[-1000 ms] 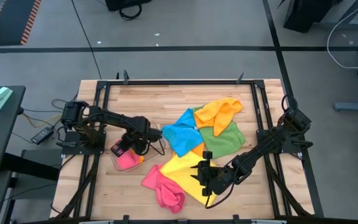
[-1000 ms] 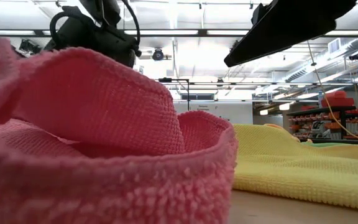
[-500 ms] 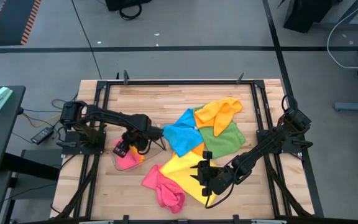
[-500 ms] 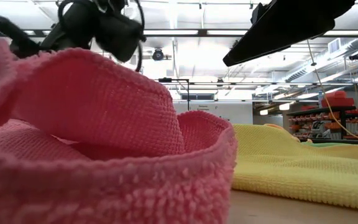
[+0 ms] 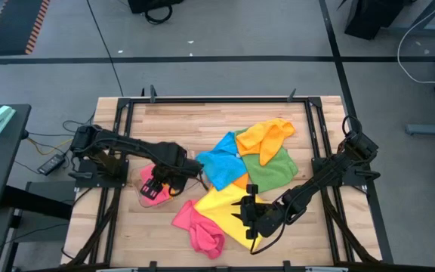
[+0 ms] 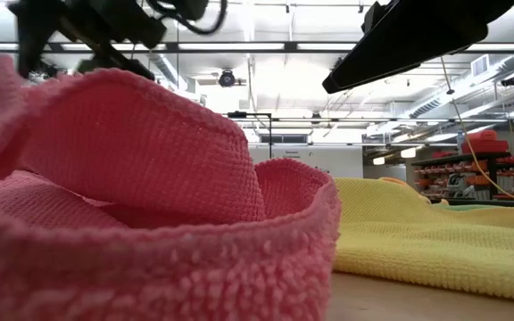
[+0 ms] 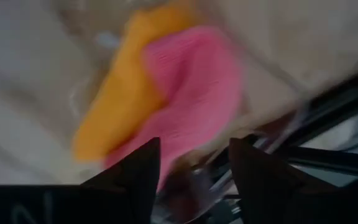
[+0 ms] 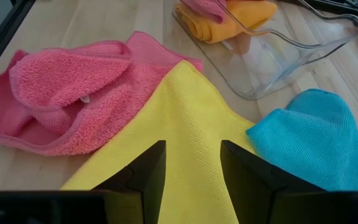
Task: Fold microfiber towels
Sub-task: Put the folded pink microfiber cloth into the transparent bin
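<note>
High view, read from left to right, puts the left gripper (image 5: 159, 183) over the clear plastic tray (image 5: 146, 201) at the table's (image 5: 172, 121) left side, directly above the folded pink microfibre cloth (image 5: 153, 195) lying in that tray with a folded orange microfibre cloth (image 8: 232, 18) under it; its jaws stand apart with nothing between them, so this arm looks to be clear of the stowed pieces; next comes the crumpled pink microfibre towel (image 5: 197, 230) near the front edge, touching the flat yellow microfibre towel (image 5: 221, 211), whose long axis runs diagonally from front right up towards the heap of blue (image 5: 220, 160), green (image 5: 270, 171) and orange (image 5: 266, 137) microfibre towels at the table's middle; the right gripper (image 5: 248, 214) hangs just over the yellow towel's right part, jaws apart and empty, pointing along the cloth towards the crumpled pink one; by my reckoning the right arm is much the nearer to the yellow towel, so the coming grasp turns on that towel lying directly below and ahead of its jaws.
</note>
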Tool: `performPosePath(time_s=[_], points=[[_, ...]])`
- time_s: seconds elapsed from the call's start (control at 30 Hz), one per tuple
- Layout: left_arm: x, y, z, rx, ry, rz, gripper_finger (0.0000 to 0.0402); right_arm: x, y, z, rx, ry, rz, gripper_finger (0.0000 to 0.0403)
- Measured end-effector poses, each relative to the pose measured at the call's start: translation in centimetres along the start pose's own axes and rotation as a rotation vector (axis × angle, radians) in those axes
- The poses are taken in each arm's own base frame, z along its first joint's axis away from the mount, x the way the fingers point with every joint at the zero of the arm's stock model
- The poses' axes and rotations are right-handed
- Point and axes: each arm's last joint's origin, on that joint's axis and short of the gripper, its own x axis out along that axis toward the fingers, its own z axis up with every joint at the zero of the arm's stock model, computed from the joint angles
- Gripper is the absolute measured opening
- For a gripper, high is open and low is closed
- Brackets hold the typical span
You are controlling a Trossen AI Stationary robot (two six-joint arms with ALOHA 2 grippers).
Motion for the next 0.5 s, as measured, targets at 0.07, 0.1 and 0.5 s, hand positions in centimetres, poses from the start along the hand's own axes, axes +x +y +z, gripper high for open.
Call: performPosePath(time_s=[0.07, 0.1, 0.5], points=[[0.7, -0.7, 0.1, 0.032, 0.027, -0.007, 0.0177, -0.1, 0.1, 0.0, -0.003, -0.001, 0.004, 0.0161], [1.2, -1.0, 0.2, 0.048, 0.041, -0.012, 0.0169, -0.1, 0.2, 0.0, -0.004, -0.001, 0.005, 0.0161], [4.9, -1.0, 1.0, 0.195, 0.021, 0.046, 0.0080, -0.1, 0.2, 0.0, 0.001, -0.003, 0.005, 0.0161]])
